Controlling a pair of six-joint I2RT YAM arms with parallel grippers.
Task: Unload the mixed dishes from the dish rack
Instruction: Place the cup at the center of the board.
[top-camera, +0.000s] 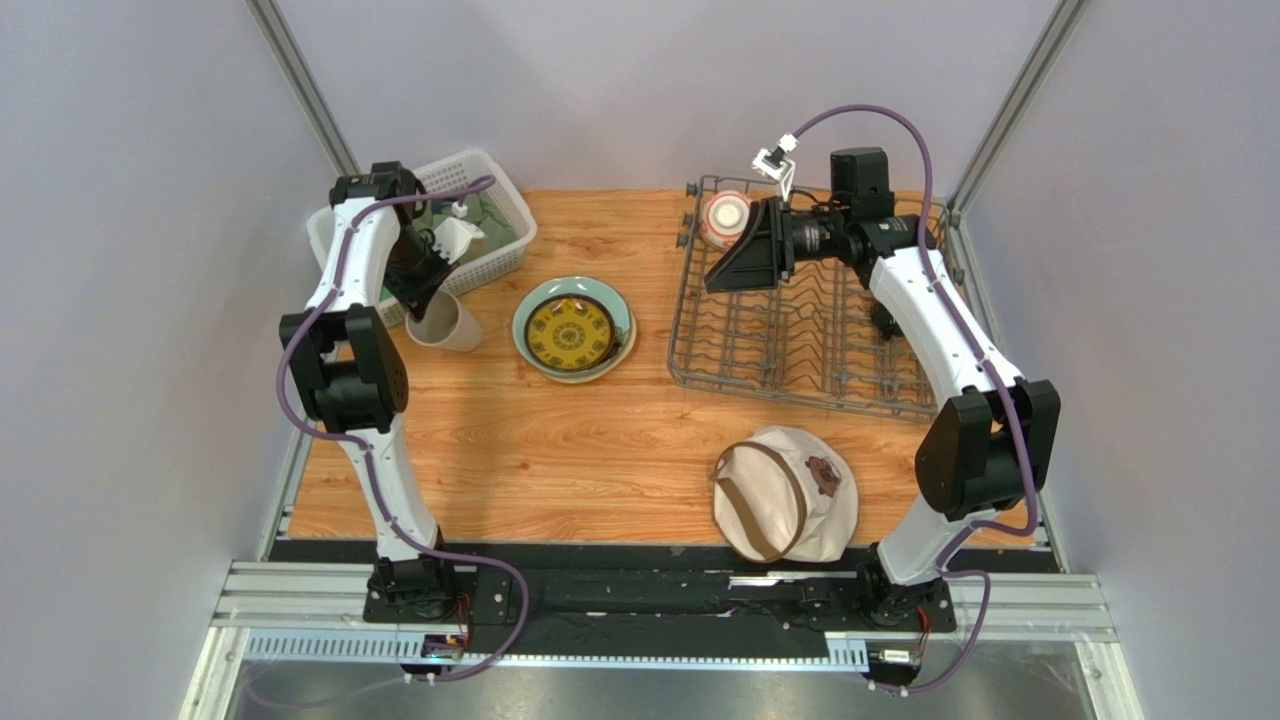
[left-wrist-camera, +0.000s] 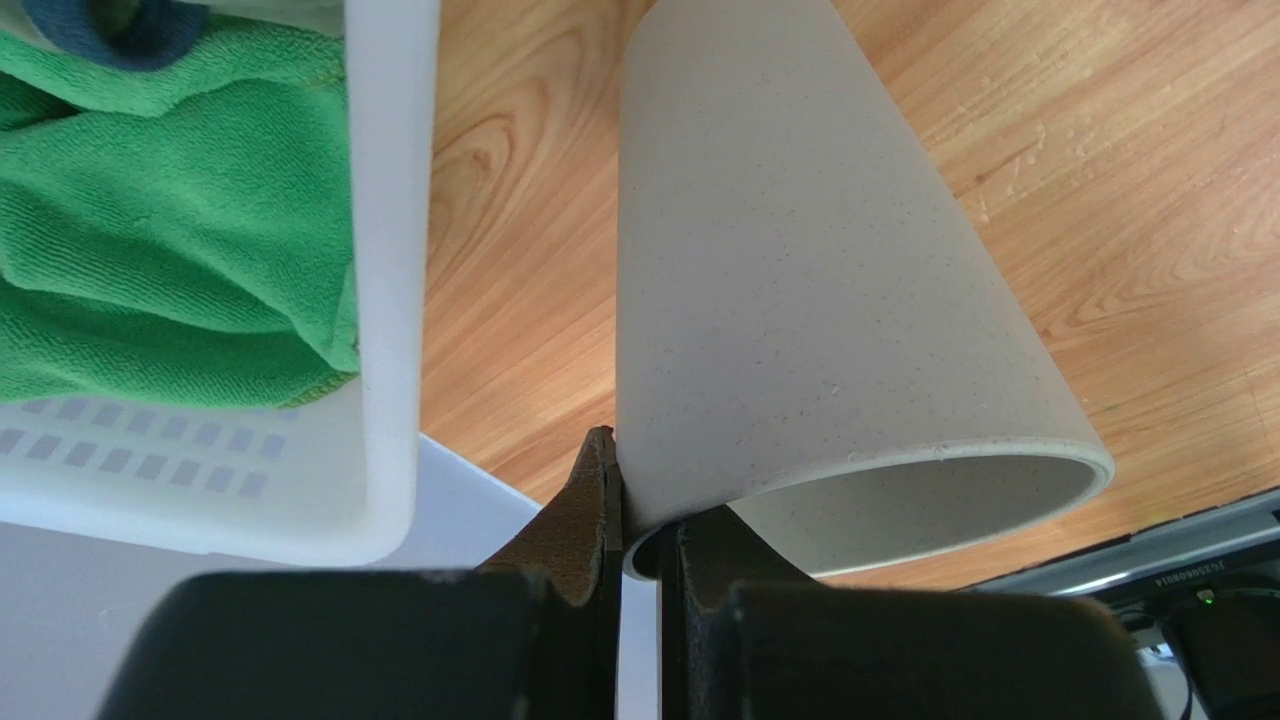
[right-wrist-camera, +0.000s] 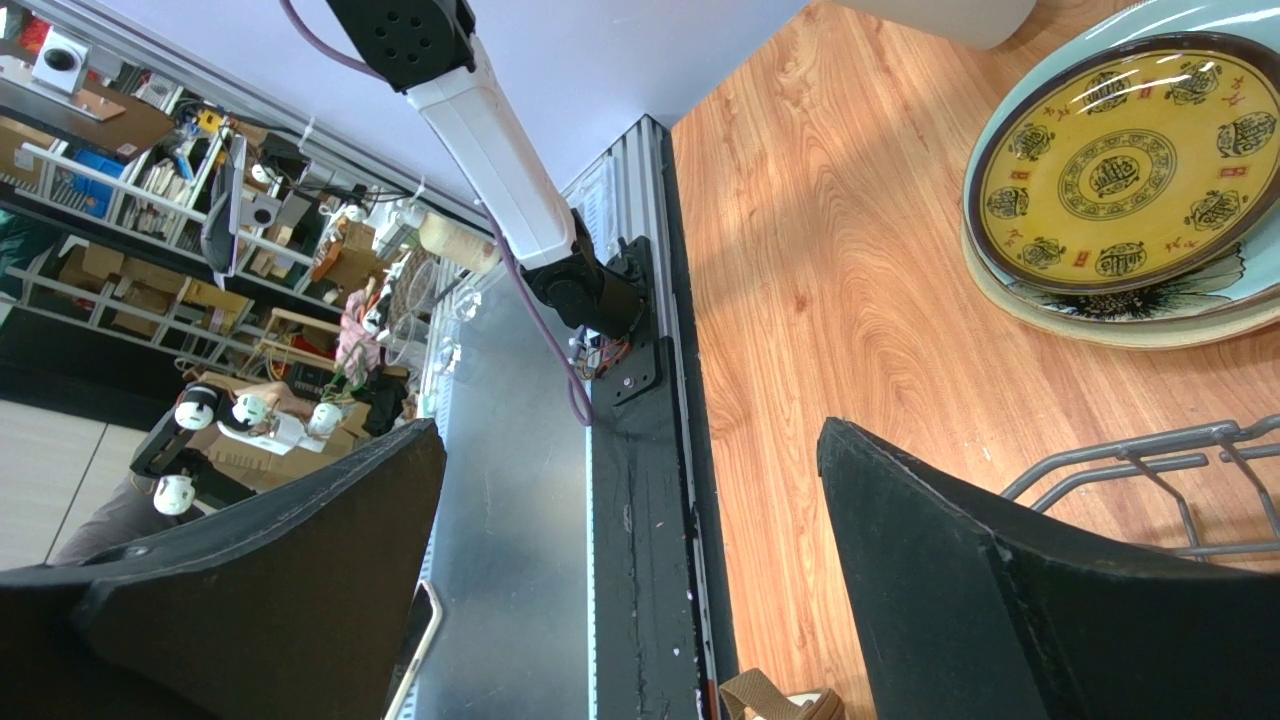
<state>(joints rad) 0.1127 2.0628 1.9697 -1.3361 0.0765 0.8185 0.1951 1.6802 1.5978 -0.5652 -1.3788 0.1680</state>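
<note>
My left gripper (left-wrist-camera: 643, 495) is shut on the rim of the beige tumbler (left-wrist-camera: 812, 300), one finger inside and one outside. In the top view the tumbler (top-camera: 440, 321) is by the white basket, mouth up; I cannot tell whether its base touches the wood. A small dark yellow-patterned plate (top-camera: 571, 332) lies on a pale green plate (top-camera: 618, 308) at mid table. The dark wire dish rack (top-camera: 804, 353) stands at the right, with a red-orange-and-white bowl (top-camera: 727, 219) in its far left corner. My right gripper (top-camera: 747, 252) hovers open and empty just beside that bowl. The right wrist view shows the patterned plate (right-wrist-camera: 1127, 165).
A white lattice basket (top-camera: 504, 210) with a green cloth (left-wrist-camera: 166, 255) sits at the far left, close to the tumbler. A round beige hat (top-camera: 783, 492) with a brown strap lies at the near right, in front of the rack. Grey walls close in both sides.
</note>
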